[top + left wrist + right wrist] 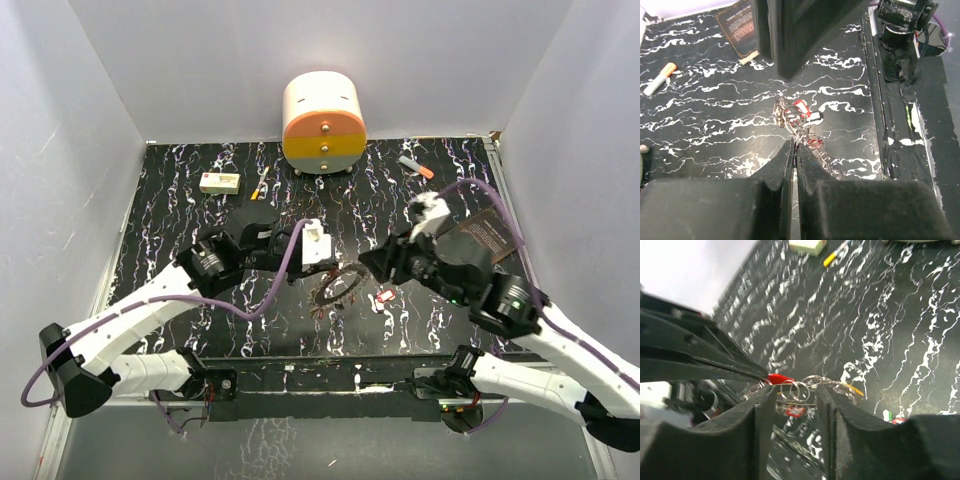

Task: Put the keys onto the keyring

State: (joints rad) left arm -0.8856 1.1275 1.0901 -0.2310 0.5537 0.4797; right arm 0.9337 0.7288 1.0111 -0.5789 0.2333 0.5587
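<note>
On the black marbled table (200,215), a round drawer unit (323,122) is standing shut at the back, contents hidden. Mid-table, the left gripper (794,150) is pinching the keyring (789,116). The right gripper (796,395) is standing open just beside it. A red key is resting on the table, apart from the ring.

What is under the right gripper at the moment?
Small linked rings, at the tips of the shut left gripper, which pinches the keyring. The open fingers of the right gripper cover whatever lies lower down.
</note>
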